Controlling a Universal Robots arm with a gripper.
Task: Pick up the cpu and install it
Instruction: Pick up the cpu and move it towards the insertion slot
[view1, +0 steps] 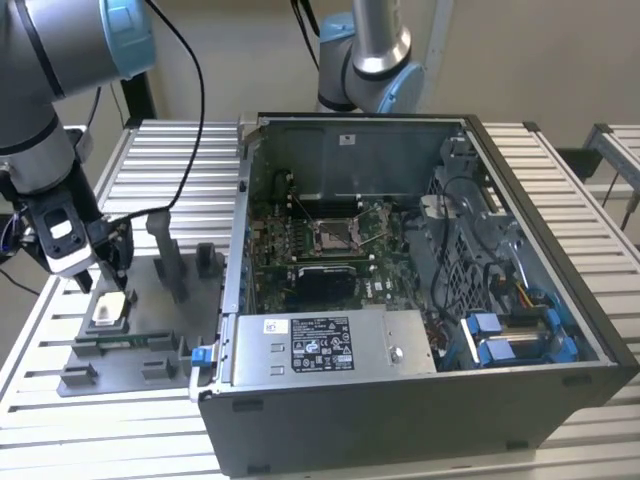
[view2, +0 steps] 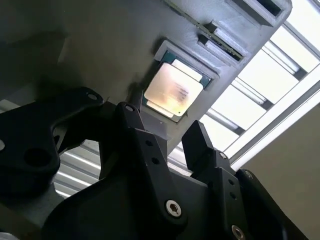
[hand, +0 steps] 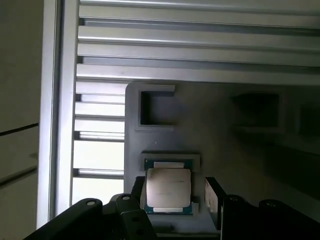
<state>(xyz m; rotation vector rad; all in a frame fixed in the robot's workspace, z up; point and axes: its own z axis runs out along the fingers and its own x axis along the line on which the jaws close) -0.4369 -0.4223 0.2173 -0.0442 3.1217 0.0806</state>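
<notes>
The cpu (view1: 108, 311) is a small square chip with a pale metal top. It lies flat in a raised seat of the grey fixture tray (view1: 160, 320) at the exterior view's left. My gripper (view1: 103, 284) hangs just above it, open. In both wrist views the two dark fingers (hand: 213, 198) hang above the cpu (hand: 168, 187) without touching it. In the second wrist view the cpu (view2: 173, 89) lies just beyond the open gripper (view2: 165, 131). The metal-framed socket (view1: 333, 235) sits on the motherboard inside the open computer case (view1: 420, 400).
Upright grey posts (view1: 165, 250) rise from the fixture tray beside the gripper. A second robot arm (view1: 365, 55) stands behind the case. The case's power supply (view1: 325, 345) and blue drive bays (view1: 510, 335) fill its near side. A slatted metal table (view1: 180, 150) carries everything.
</notes>
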